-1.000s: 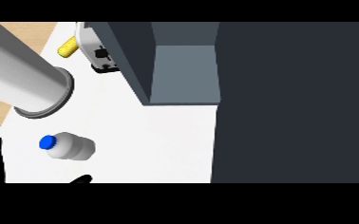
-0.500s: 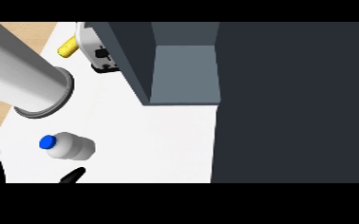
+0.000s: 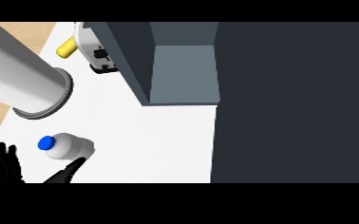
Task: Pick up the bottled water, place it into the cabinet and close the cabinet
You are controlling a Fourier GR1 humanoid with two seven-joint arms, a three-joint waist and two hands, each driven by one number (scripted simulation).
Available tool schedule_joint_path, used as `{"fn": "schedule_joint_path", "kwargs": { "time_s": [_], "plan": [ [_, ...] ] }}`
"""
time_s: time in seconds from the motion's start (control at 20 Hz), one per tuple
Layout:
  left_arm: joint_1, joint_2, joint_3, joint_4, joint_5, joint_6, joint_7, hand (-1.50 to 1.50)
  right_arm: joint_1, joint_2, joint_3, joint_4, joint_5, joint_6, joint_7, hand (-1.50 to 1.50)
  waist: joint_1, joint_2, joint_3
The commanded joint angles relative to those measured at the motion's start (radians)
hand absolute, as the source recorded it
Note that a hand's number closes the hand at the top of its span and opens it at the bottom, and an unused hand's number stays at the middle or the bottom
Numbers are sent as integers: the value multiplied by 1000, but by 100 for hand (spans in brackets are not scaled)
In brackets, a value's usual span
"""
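Observation:
The bottled water (image 3: 64, 146), white with a blue cap, stands upright on the white counter (image 3: 154, 142) at the lower left. My left hand (image 3: 64, 172) comes up from the lower edge around it. Its thumb is just below the bottle's right side, and its fingers (image 3: 7, 163) are spread to the left of the cap. Nothing is gripped. The cabinet (image 3: 182, 71) stands open at the top centre, its grey inside showing. Its dark door (image 3: 284, 102) fills the right side. My right hand does not show.
A large grey cylinder (image 3: 28, 83) slants across the upper left, above the bottle. A white appliance (image 3: 95, 52) and a yellow object (image 3: 67, 47) sit beside the cabinet's left wall. A wooden floor strip runs along the counter's left edge.
My left hand has risen from the lower edge: first only a thumb tip showed, now fingers appear left of the bottle and the thumb reaches nearer it. The bottle has not moved.

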Motion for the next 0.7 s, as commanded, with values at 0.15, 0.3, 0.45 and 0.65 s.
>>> {"fn": "schedule_joint_path", "kwargs": {
  "time_s": [0.15,0.3,0.45,0.65],
  "plan": [
    [-56,-7,72,292,157,-55,-250,-150,115,-21,2,-117,-31,40,-13,-150,1,0,0],
    [-92,-7,110,421,212,-91,-356,-150,122,-10,-5,-88,-32,49,-74,-150,-1,0,0],
    [-164,-7,151,521,207,-83,-384,-150,158,-11,6,-96,-41,61,-74,-150,-2,2,0],
    [-239,-1,206,692,237,-136,-482,-150,171,-25,15,-153,-37,67,-44,-150,-1,4,0]
  ]
}}
